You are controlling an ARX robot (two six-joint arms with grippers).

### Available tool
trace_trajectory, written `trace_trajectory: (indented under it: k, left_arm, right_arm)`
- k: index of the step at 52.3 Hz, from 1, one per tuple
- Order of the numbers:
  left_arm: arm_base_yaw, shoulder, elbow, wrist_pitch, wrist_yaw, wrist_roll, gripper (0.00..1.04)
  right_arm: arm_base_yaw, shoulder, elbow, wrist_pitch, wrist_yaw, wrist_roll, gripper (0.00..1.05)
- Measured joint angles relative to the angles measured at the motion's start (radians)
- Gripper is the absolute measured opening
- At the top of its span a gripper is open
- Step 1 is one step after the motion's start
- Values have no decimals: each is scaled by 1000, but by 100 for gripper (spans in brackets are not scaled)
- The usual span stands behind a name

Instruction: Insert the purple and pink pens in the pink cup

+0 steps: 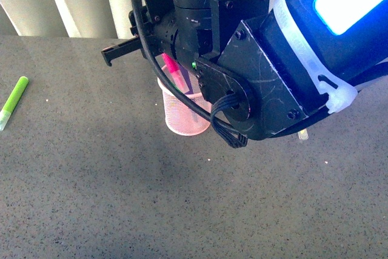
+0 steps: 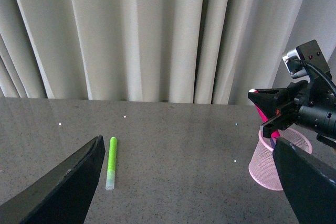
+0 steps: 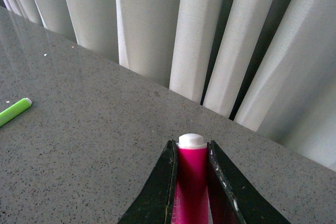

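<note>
Tilting into the mouth of the pink cup (image 1: pixel 182 116), the pink pen (image 1: pixel 171 68) is clamped between the fingers of the right gripper (image 3: pixel 191 148). The cup is seen upright on the grey table (image 1: pixel 121 198). The left gripper (image 2: pixel 187 141) is spread wide and empty, and a lime-green marker (image 2: pixel 111 162) lies well to the cup's left.
</note>
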Motion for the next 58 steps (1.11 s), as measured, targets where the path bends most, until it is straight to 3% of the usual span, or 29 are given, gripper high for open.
trace_trajectory:
  k: [8,13,26,32,36,41,55,58]
  left_arm:
    - [0,0,0,0,0,0,98]
    - [0,0,0,0,0,0,98]
    - [0,0,0,0,0,0,98]
    - [0,0,0,0,0,0,98]
    - [0,0,0,0,0,0,98]
    - [0,0,0,0,-1,0,98]
    - [0,0,0,0,0,0,98]
    - [0,0,0,0,0,0,98]
  right_arm:
    - [-1,0,-34,13,10,2,11]
    - [-3,-2,-55,18,22,12,35]
    - [-10,-56,-105,29,54,30,75]
    - [-29,-166,-169,25,84,54,99]
    - [-60,-298,-228,-69,145,109,97]
    - [-114,-472,-320,-187,149,198,98]
    - [-127,-507,-334,-192,153,238,98]
    - [-124,-502,-377,-66,277,191,89]
